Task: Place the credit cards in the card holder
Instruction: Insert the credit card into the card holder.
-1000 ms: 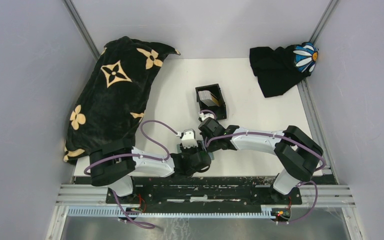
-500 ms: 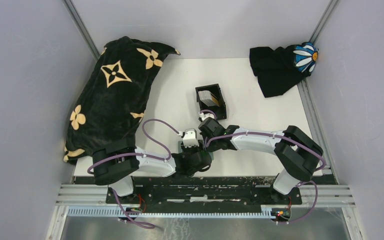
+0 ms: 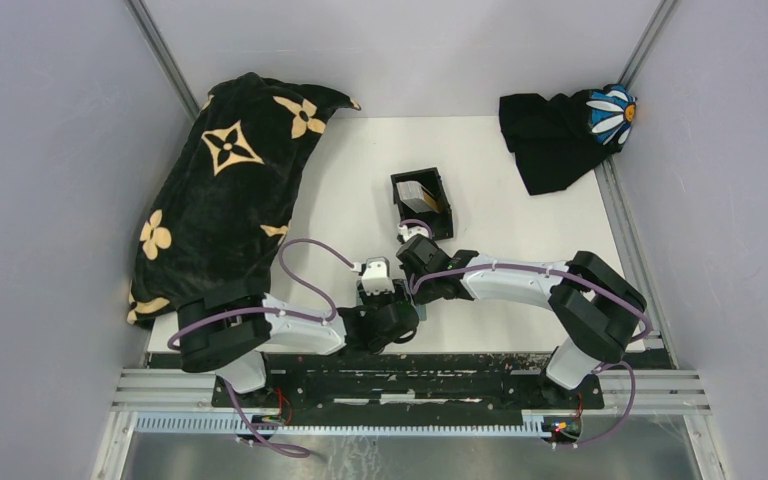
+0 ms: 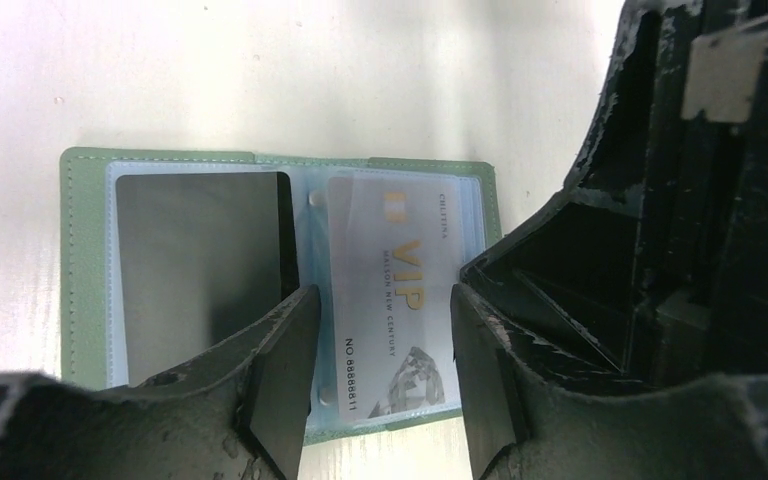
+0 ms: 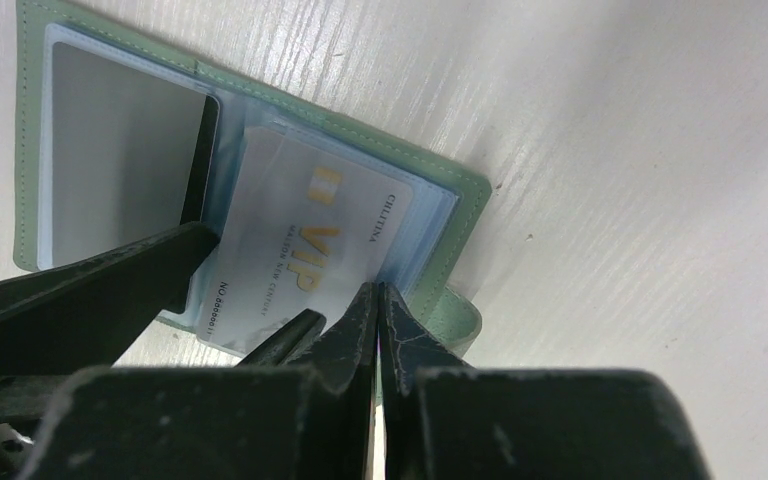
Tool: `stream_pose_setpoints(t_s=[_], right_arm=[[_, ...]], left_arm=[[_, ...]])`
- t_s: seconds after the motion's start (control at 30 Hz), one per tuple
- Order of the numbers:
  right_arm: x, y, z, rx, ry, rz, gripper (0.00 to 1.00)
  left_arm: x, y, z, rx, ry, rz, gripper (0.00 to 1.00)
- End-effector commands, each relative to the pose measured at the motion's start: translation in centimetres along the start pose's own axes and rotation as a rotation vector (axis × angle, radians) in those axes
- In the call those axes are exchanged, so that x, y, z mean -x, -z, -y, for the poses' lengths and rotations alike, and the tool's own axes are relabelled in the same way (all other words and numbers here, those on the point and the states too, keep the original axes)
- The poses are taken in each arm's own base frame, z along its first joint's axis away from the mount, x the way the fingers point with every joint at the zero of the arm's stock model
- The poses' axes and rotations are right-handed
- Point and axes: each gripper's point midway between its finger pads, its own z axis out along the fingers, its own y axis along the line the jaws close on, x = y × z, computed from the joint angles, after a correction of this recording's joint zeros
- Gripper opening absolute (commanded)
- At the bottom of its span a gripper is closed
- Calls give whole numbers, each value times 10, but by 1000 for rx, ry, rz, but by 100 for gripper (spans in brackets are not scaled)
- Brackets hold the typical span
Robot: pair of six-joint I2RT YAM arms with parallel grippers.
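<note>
White surface [image 3: 520, 230]: left fingers [image 4: 280, 370] spread astride the VIP card [image 4: 400, 290] in the green wallet [image 4: 85, 260]; right fingers [image 5: 352, 335] closed at its edge. Pin the wallet, slide card fully into it.

The left arm [image 3: 295, 328] is displaced slightly: the black wrist housing [image 3: 385, 322] behind the left gripper [image 4: 380, 335] is shifted a little leftward, and the purple cable [image 3: 305, 245] looped above the forearm is marginally reshaped.
</note>
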Motion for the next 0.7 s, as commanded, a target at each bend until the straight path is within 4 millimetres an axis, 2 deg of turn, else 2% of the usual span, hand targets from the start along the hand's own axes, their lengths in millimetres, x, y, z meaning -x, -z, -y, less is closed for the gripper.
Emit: stream_pose_setpoints(t_s=[0.0,0.2,0.33,0.53,0.67], right_arm=[[20,6,-9,15,-6,52,4],[27,12,-11,19,-3,72,5],[34,17,-13,22,7,86,11],[53,28,-14,14,23,126,25],[79,41,-13,-6,25,181,31]], left_arm=[[26,8,4,-22,63,82,60],[39,14,4,-31,69,111,64],[50,20,0,-27,82,137,65],[63,29,-33,46,109,200,65],[62,34,-53,82,120,211,64]])
